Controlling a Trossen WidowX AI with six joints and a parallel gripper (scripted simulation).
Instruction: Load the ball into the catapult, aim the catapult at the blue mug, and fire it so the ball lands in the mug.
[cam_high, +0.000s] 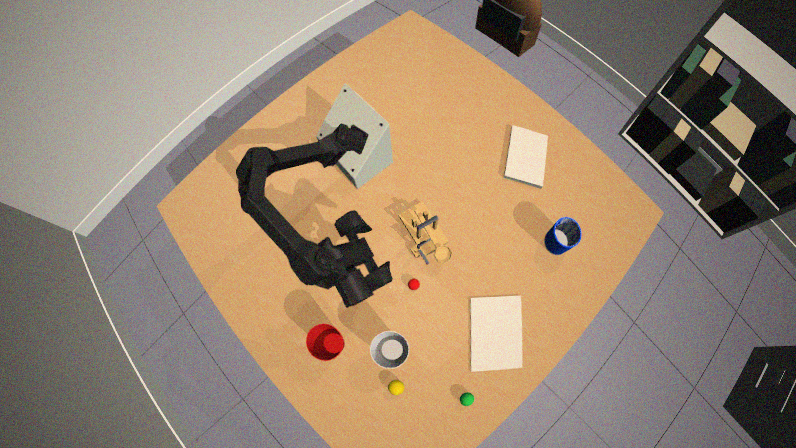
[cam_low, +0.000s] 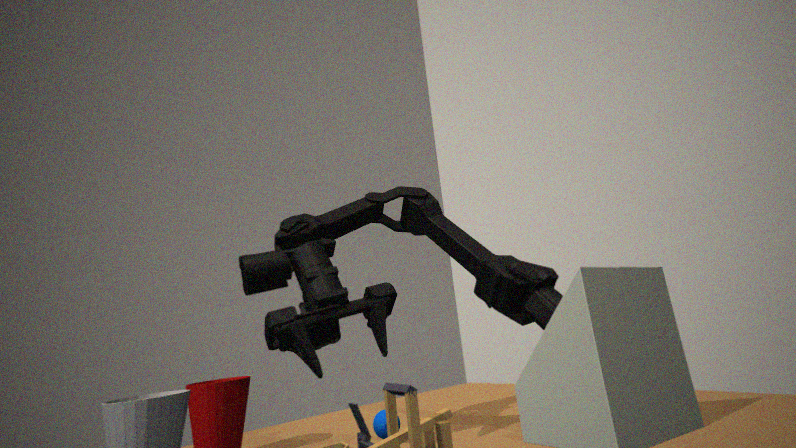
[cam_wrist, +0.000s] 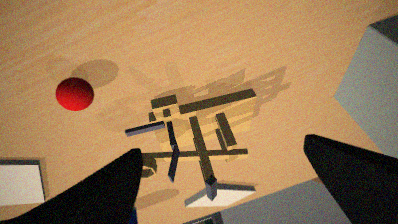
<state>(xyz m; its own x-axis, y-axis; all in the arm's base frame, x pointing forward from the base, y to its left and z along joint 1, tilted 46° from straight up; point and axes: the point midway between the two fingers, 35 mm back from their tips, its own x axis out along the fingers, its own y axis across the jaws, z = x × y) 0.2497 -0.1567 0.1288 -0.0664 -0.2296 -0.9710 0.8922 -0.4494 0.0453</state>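
Observation:
The wooden catapult (cam_high: 423, 232) (cam_low: 413, 424) (cam_wrist: 205, 116) stands in the middle of the tan table (cam_high: 456, 83). A red ball (cam_high: 413, 284) (cam_wrist: 74, 93) lies on the table just in front of it. A blue ball (cam_low: 381, 422) shows behind the catapult in the exterior view; the arm hides it from above. The blue mug (cam_high: 563, 235) stands upright to the right of the catapult. My gripper (cam_high: 372, 248) (cam_low: 350, 361) (cam_wrist: 223, 149) is open and empty. It hangs well above the table, left of the catapult, and its camera looks down on the catapult and the red ball.
A red cup (cam_high: 324, 342) (cam_low: 220, 409) and a grey cup (cam_high: 389, 349) (cam_low: 147, 417) stand near the front. A yellow ball (cam_high: 396, 387) and a green ball (cam_high: 466, 399) lie beyond them. Two white sheets (cam_high: 526, 155) (cam_high: 495, 332) lie flat. The grey base block (cam_high: 362, 139) (cam_low: 607, 356) (cam_wrist: 370, 85) holds the arm.

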